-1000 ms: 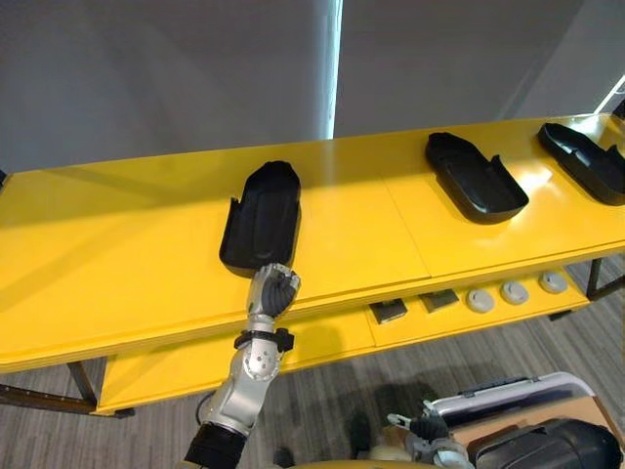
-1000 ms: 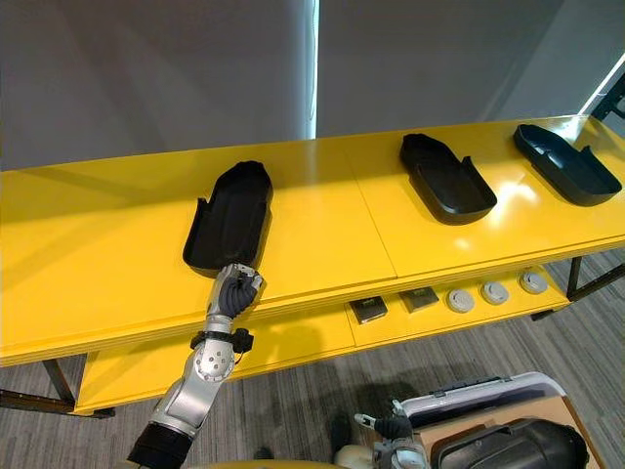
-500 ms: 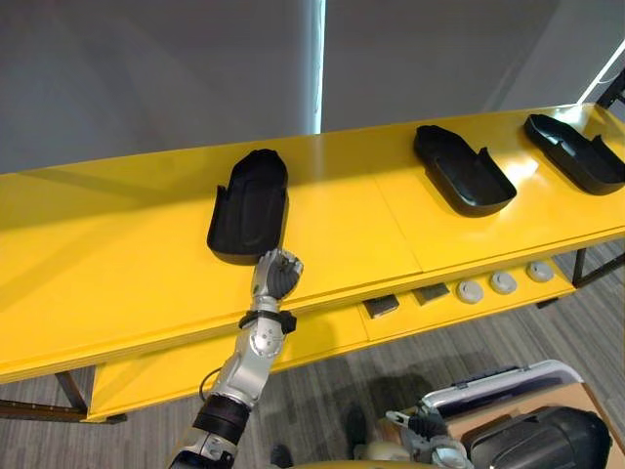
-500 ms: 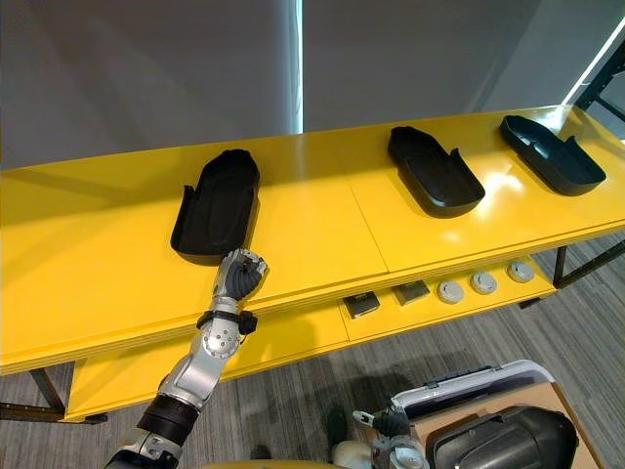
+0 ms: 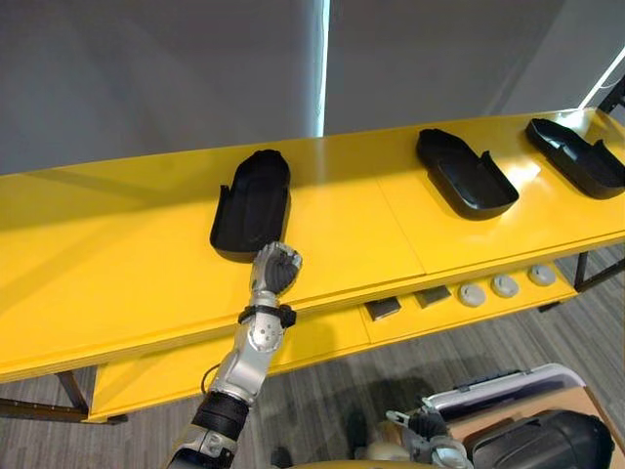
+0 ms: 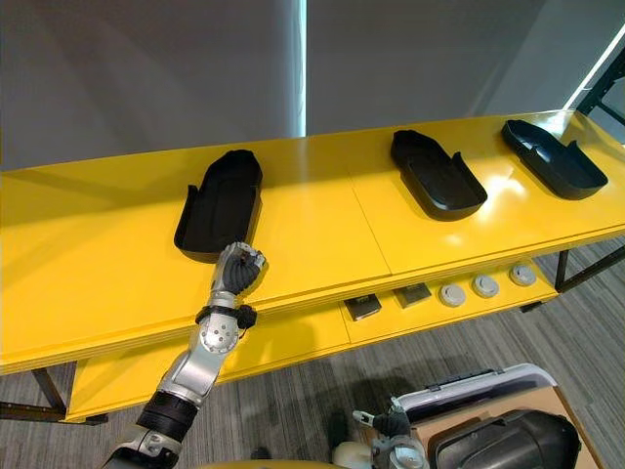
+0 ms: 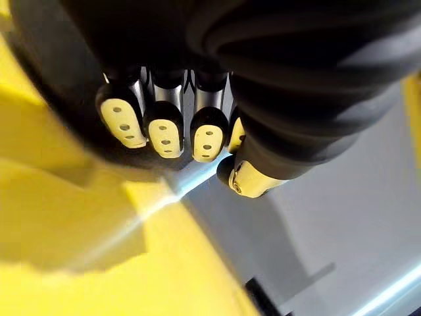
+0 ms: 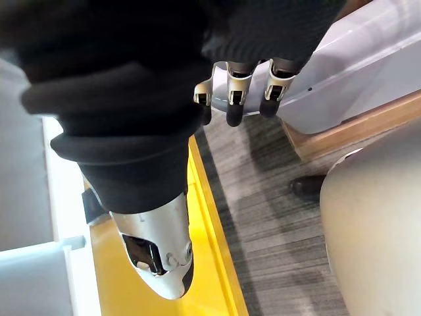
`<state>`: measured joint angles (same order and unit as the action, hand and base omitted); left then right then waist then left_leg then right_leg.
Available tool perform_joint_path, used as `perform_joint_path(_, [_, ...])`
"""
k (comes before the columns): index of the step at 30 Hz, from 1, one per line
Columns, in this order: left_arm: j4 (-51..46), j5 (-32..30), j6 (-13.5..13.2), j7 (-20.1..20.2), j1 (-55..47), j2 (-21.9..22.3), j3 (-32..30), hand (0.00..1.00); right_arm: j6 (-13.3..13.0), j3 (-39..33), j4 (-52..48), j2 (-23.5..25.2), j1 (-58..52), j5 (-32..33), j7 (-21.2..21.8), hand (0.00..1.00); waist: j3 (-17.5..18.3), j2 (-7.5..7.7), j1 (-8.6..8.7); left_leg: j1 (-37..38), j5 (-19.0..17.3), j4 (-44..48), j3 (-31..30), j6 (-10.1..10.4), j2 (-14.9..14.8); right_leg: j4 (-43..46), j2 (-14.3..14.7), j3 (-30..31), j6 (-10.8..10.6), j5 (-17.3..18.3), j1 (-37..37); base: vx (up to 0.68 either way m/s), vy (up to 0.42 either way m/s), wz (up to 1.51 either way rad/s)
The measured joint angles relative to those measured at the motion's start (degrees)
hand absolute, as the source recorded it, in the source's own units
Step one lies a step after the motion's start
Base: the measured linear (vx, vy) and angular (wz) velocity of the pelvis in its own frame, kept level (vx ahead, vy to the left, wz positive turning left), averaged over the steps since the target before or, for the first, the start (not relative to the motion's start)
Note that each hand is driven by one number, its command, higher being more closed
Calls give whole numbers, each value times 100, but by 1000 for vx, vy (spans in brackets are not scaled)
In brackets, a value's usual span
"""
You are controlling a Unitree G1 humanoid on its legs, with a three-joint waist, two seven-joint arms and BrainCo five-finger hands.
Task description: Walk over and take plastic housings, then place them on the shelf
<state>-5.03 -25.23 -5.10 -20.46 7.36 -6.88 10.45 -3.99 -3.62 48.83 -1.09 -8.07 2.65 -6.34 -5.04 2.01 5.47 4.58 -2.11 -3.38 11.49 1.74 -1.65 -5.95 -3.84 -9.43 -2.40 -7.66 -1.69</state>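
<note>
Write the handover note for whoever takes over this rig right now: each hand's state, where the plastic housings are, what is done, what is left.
Left hand: fingers curled, empty, at the near end of the left housing; contact unclear.
Right hand: low beside a grey case, holding no housing.
Housings: left, middle housing and right housing lie apart on the yellow shelf top.
Done: three placed.
Left: probably draw the left hand back, fetch any more.

Shelf top (image 5: 117,244) is smooth glossy yellow and kicks back a lot of glare. The black housings (image 5: 252,200) (image 5: 467,174) (image 5: 576,156) look like moulded plastic with a duller satin sheen. Floor (image 5: 322,391) looks like grey wood-grain planks, pretty matt.
</note>
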Motion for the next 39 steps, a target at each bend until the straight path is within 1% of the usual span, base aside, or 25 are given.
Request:
perform_joint_path(1, [-497,89,-124,-87,-66,-3,-191,100,-1,-3,33,-5,11,0,0,0,-1,0,-20,-2,-3,27,-40,-4,10,10,-17,-19,-2,2,26,-23,8,13])
perform_joint_path(2, [-734,135,-192,-123,-110,-3,-323,100,0,-2,55,-7,19,-1,0,0,-1,0,-31,3,-5,38,-46,-8,13,15,-21,-22,-3,2,38,-53,13,8])
perform_joint_path(3, [-1177,246,-317,-189,-208,-3,-613,100,-10,-2,99,-11,25,0,0,0,-1,-1,-78,7,-6,48,-46,-8,21,17,-29,-18,-3,2,49,-49,7,2])
perform_joint_path(4, [-1421,325,-406,-251,-252,2,-845,100,-15,-6,150,-29,34,0,0,0,-1,-1,-141,0,-5,54,-54,-8,26,17,-34,-18,-3,1,50,-66,4,7])
perform_joint_path(5, [-1655,533,-508,-400,-328,8,-1155,100,-9,-11,188,-54,36,2,0,0,-3,-3,-198,-14,-5,62,-101,-9,30,19,-42,-57,-2,1,72,-81,-4,24])
perform_joint_path(6, [-1842,773,-601,-557,-513,46,-1666,100,-8,-53,212,-52,36,3,-1,0,-5,-7,-227,-32,-6,66,-194,-7,29,19,-49,-147,-18,17,137,-76,-5,30])
perform_joint_path(9, [-1922,1296,-746,-873,-832,227,-2533,100,-9,-117,305,-56,41,12,-1,0,-8,-6,-329,-25,-22,66,-325,16,29,20,-59,-265,-27,52,222,-39,-5,29])
perform_joint_path(10, [-1879,1515,-786,-1008,-1089,329,-3047,100,-7,-148,373,-57,63,10,0,0,-8,-2,-360,-27,-21,68,-405,17,29,20,-68,-358,-26,72,267,-20,-4,38])
perform_joint_path(11, [-1716,1775,-813,-1132,-1346,407,-3418,100,7,-231,402,-47,60,13,-1,0,-9,-1,-426,-26,-21,77,-477,17,31,20,-78,-439,-22,88,311,-14,-2,38])
perform_joint_path(12, [-1590,1922,-810,-1163,-1448,444,-3561,100,7,-258,399,-48,47,14,-6,0,-9,-2,-471,-30,-21,87,-522,17,34,20,-85,-482,-21,99,334,-6,-1,38])
perform_joint_path(13, [-1292,2229,-800,-1197,-1644,471,-3688,100,13,-263,386,-58,25,13,-16,0,-2,14,-525,-52,-23,108,-611,18,40,21,-99,-586,-25,126,372,-1,-2,51])
perform_joint_path(14, [-827,2475,-756,-1161,-1900,484,-3739,100,24,-259,368,-49,2,13,-16,0,2,30,-630,-73,-26,137,-697,17,43,22,-119,-732,-43,166,430,-1,-3,46])
perform_joint_path(15, [-728,2534,-737,-1110,-1949,496,-3751,100,30,-254,365,-47,3,12,-15,0,3,33,-649,-73,-26,140,-708,17,43,21,-122,-754,-51,174,442,5,-1,44])
perform_joint_path(16, [-324,2750,-626,-851,-2174,527,-3764,0,57,-241,298,-24,5,12,-12,0,11,46,-664,-72,-28,148,-750,16,49,22,-132,-827,-49,195,486,5,4,25])
perform_joint_path(17, [181,2844,-475,-548,-2330,563,-3768,0,70,-226,88,12,5,10,-5,0,15,52,-666,-70,-36,164,-771,8,50,22,-139,-879,-42,209,512,6,5,23])
perform_joint_path(18, [451,2882,-391,-412,-2384,570,-3744,0,75,-217,-17,32,5,10,0,0,15,53,-658,-55,-35,173,-777,9,51,22,-142,-906,-52,217,532,15,6,9])
perform_joint_path(20, [1570,2869,-121,53,-2439,638,-3581,0,80,-209,-325,103,-12,10,24,0,31,66,-656,47,-27,182,-757,-2,43,23,-142,-939,-61,242,628,0,0,0])
perform_joint_path(21, [1804,2832,-57,147,-2443,643,-3493,0,81,-208,-375,114,-11,10,28,0,36,71,-657,62,-26,183,-752,-3,42,23,-142,-940,-68,248,644,0,0,0])
perform_joint_path(23, [2495,2588,96,421,-2497,692,-3047,0,81,-211,-487,161,-17,9,29,0,76,82,-653,88,-27,169,-722,-4,35,23,-141,-932,-68,259,653,-6,7,-5])
perform_joint_path(25, [2853,2449,117,577,-2489,788,-2748,0,81,-212,-487,195,-20,11,29,0,86,74,-644,106,-28,153,-690,-3,26,22,-134,-914,-63,265,653,-8,4,-6])
perform_joint_path(26, [2975,2414,118,612,-2478,819,-2677,0,81,-213,-487,203,-25,11,29,0,103,78,-640,112,-28,147,-682,-3,23,22,-131,-908,-62,266,653,-16,4,-10])
perform_joint_path(27, [3353,2280,120,691,-2414,883,-2543,0,82,-224,-486,206,-92,11,25,0,135,62,-636,134,-36,137,-650,10,14,22,-121,-881,-60,271,653,-12,1,-8])
perform_joint_path(30, [3765,2163,126,689,-2341,884,-2382,0,82,-249,-460,206,-141,12,8,0,130,39,-627,169,-40,130,-581,16,-9,22,-95,-773,-58,271,648,-23,-2,-11])
perform_joint_path(34, [4146,2105,126,687,-2244,835,-2293,0,75,-274,-329,178,-125,14,-3,0,138,5,-619,195,-44,124,-510,22,-37,20,-59,-718,-54,270,633,-31,-12,-12])
perform_joint_path(39, [4386,2101,132,672,-2181,738,-2113,0,75,-357,-220,136,-117,10,-26,0,130,-92,-611,218,-51,101,-396,32,-56,18,-27,-569,-38,269,579,-24,-5,-14])
